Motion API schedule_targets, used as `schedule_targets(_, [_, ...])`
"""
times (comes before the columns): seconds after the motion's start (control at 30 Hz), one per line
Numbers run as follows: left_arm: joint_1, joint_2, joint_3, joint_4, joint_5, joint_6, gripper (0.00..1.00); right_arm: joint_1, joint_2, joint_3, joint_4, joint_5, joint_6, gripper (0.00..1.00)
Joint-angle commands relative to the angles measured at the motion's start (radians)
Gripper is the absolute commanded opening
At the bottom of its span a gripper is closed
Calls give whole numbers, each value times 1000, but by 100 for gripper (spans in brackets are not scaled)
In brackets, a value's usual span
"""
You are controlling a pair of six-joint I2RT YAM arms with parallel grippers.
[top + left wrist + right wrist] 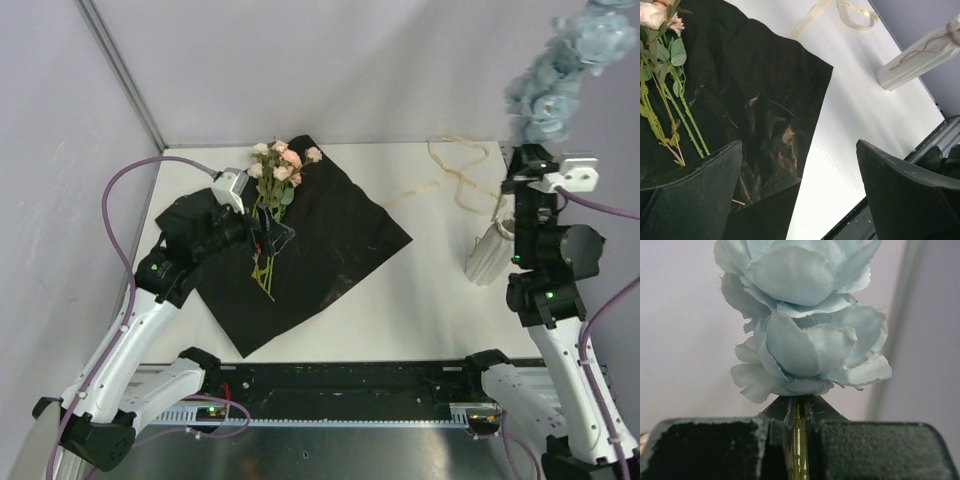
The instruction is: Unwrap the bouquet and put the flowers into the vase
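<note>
The bouquet lies unwrapped: its black paper [330,250] [765,90] is spread flat on the table. Peach-pink and cream flowers [278,170] [670,75] rest on the paper's far left part, stems pointing toward me. My left gripper [270,240] [799,150] hovers open above the table beside the stems, holding nothing. My right gripper [528,165] [797,425] is raised and shut on the green stem of a pale blue flower spray [570,70] [800,320] that stands upright above it. The cream ribbed vase [488,255] [917,57] stands beside the right arm, partly hidden by it.
A loose cream ribbon [455,175] [850,12] curls on the white table behind the vase. Grey walls close the table's back and sides. A black rail [350,385] runs along the near edge between the arm bases.
</note>
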Motion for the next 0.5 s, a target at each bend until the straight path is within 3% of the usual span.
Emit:
schedule_targets(0.0, [-6, -4, 2, -3, -70, 25, 100, -201, -29, 48, -12, -105, -15, 0])
schedule_targets(0.2, [-4, 1, 7, -19, -130, 31, 100, -456, -9, 76, 2, -224, 147, 0])
schedule_targets(0.47, [-5, 4, 7, -26, -148, 33, 100, -521, 18, 52, -61, -269, 260, 0])
